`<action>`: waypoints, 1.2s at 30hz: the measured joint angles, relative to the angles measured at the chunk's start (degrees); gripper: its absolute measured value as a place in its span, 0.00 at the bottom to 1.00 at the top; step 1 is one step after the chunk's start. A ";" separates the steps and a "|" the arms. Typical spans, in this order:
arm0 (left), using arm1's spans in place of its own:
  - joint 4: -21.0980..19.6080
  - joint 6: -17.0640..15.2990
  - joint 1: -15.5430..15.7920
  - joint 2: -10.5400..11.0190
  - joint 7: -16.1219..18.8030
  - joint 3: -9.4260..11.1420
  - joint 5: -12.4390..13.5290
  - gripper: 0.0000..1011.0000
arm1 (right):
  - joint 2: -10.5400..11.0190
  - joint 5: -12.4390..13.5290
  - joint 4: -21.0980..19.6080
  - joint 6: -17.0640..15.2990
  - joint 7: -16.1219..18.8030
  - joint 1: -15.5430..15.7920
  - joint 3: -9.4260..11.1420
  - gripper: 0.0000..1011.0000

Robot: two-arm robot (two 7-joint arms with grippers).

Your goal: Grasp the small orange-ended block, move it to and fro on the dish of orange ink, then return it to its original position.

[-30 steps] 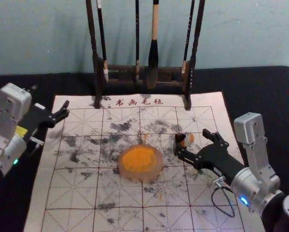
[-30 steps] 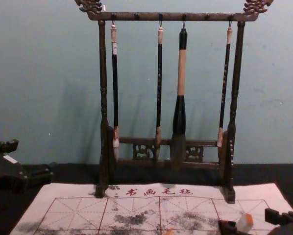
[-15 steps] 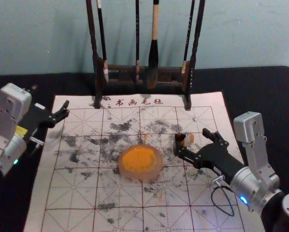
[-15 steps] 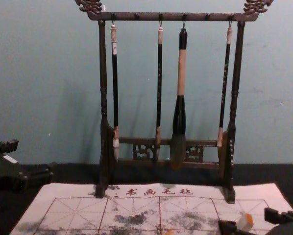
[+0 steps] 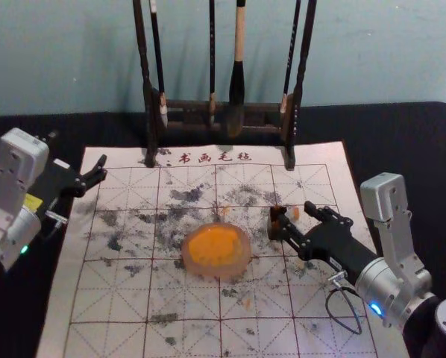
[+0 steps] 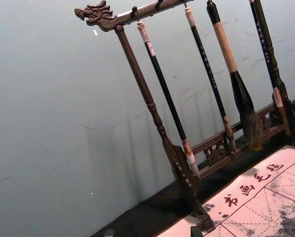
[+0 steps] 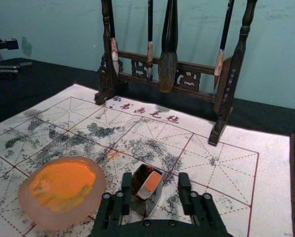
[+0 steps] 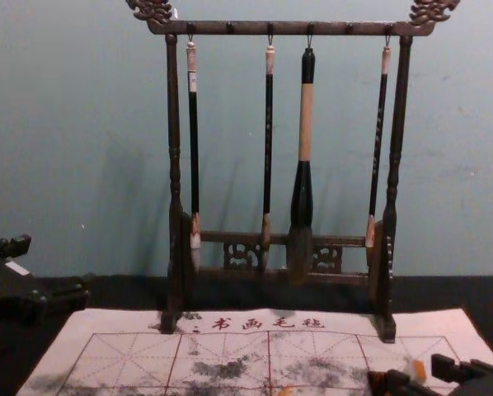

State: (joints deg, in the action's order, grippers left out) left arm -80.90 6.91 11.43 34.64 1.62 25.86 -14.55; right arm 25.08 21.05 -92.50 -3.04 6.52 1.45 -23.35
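Four brushes (image 8: 306,124) are counted, three slim and one thick, all hung from one rack (image 8: 271,28) at the far side. One mat (image 5: 111,298) is seen on the one bench (image 5: 402,134), marked with four large written characters (image 5: 221,157) along its far edge. One dish (image 5: 242,264) is counted, with one pool of orange ink (image 5: 214,245). One orange-ended block (image 7: 153,181) and one small holder (image 7: 157,198) are found. Two grippers are counted: one at the left (image 5: 77,149), one at the right (image 5: 294,209).
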 joint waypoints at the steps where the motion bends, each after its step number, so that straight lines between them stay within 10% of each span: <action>1: 0.00 0.00 0.01 0.00 0.00 0.00 0.00 0.99 | 0.01 0.00 -0.01 0.01 0.00 0.00 0.00 0.57; 13: 0.00 0.00 0.00 0.00 0.00 0.00 0.00 0.99 | 0.04 0.02 -0.03 0.04 0.00 0.00 0.00 0.21; 36: 0.00 0.00 0.00 0.00 0.00 0.00 0.00 0.99 | -0.32 0.08 -0.25 0.07 1.21 0.22 0.81 0.13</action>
State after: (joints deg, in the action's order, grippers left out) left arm -80.90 6.91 11.43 34.65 1.62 25.86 -14.55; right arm 24.76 21.13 -92.75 -2.97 7.73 1.67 -22.54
